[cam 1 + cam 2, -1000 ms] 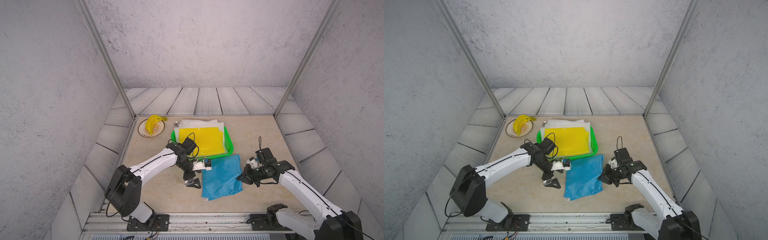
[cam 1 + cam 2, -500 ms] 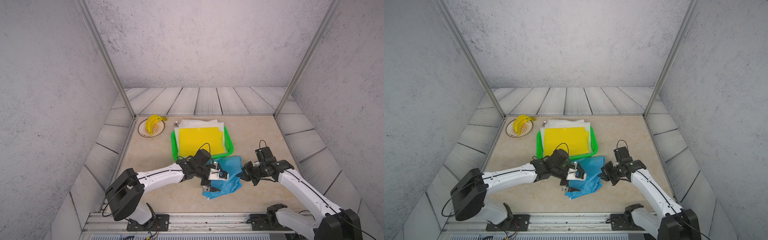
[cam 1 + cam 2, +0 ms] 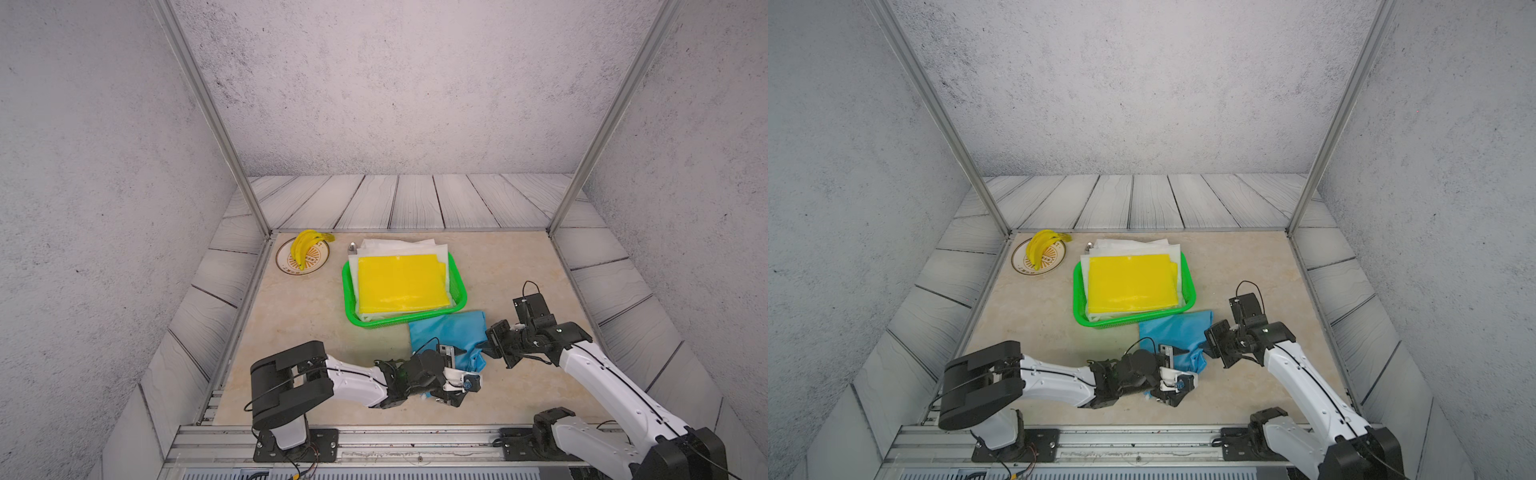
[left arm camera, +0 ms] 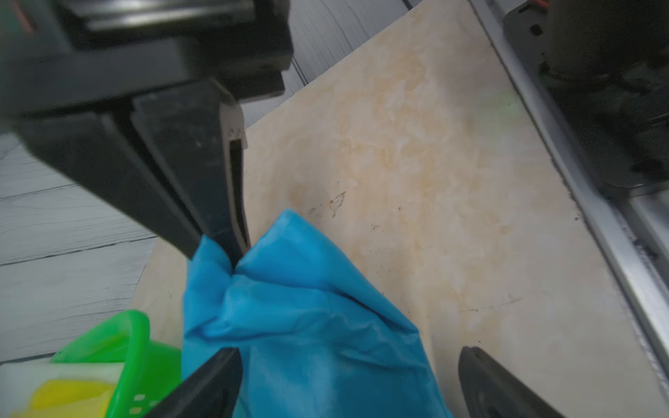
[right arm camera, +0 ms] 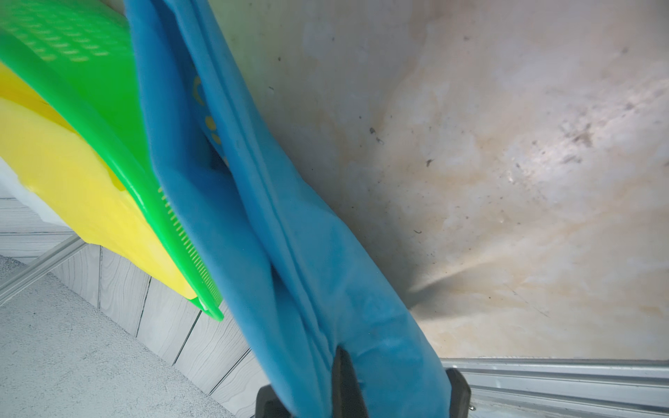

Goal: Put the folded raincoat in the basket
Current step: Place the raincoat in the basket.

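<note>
Blue raincoat (image 3: pixel 446 332) not yet in the basket (image 3: pixel 347 291), lay on the table (image 3: pixel 299 316) just beside its near wall, right pincer (image 4: pixel 231 249) clamped on one edge, left pincer (image 4: pixel 349 351) gaping wide at the near corner, gripping nothing; lift and drop onto the yellow raincoat (image 3: pixel 401 282) were left to do

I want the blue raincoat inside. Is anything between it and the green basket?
Nothing lies between them: the blue raincoat sits right beside the near rim of the basket. A yellow raincoat already lies on top inside.
</note>
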